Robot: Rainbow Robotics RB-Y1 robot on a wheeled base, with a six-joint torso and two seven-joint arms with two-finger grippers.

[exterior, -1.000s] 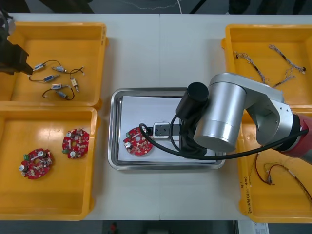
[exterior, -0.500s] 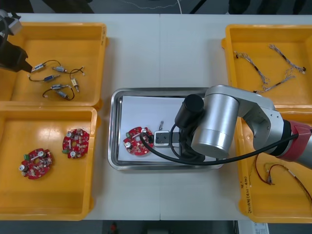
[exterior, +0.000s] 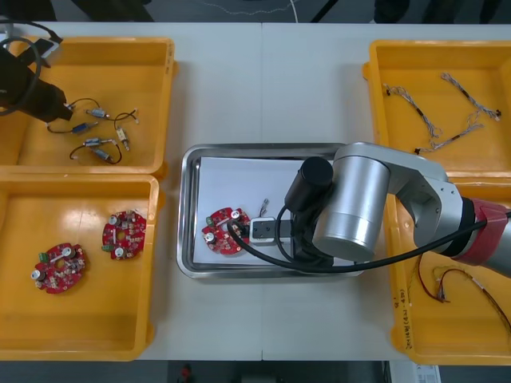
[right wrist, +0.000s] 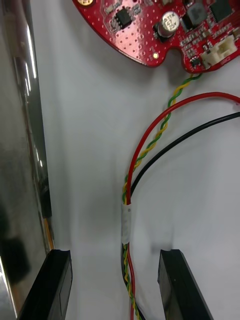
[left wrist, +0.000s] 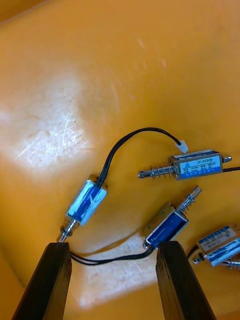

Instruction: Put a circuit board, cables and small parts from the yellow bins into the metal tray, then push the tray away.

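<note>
In the right wrist view my right gripper point(right wrist: 115, 285) stands open on the white floor of the metal tray point(exterior: 190, 215). A cable bundle point(right wrist: 127, 220) of red, black and twisted yellow-green wires lies loose between its fingers. Just beyond them lies a round red circuit board point(right wrist: 160, 30), also seen in the tray point(exterior: 226, 231). My left gripper point(left wrist: 112, 280) is open, low over the far left yellow bin point(exterior: 152, 72). Small metal parts with blue labels point(left wrist: 85, 202) point(left wrist: 167, 225) lie right ahead of its fingers. From the front that gripper point(exterior: 49, 102) is at the bin's left end.
Two more circuit boards point(exterior: 124, 234) point(exterior: 58, 267) lie in the near left bin point(exterior: 80, 327). Thin cables point(exterior: 435, 112) are in the far right bin, and more cables point(exterior: 455, 287) in the near right bin. My right arm point(exterior: 359, 199) covers the tray's right half.
My right gripper has opened and let go of the cable bundle, which now lies in the tray. My left gripper has moved right, closer to the small metal parts.
</note>
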